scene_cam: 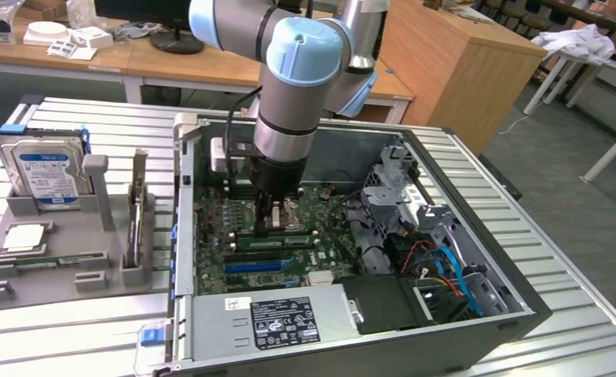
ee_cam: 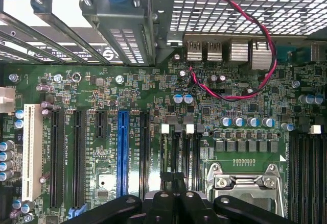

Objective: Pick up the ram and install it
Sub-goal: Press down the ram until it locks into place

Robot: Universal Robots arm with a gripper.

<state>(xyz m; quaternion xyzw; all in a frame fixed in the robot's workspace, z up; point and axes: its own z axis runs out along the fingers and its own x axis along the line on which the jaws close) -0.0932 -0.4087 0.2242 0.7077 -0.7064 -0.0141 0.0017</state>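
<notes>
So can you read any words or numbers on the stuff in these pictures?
None can be read for sure.
White label on the blue-framed hard drive: print too small.
White and black stickers on the grey metal power supply box: too blurred.
White printing on the green motherboard beside the long black slots: too tiny.
</notes>
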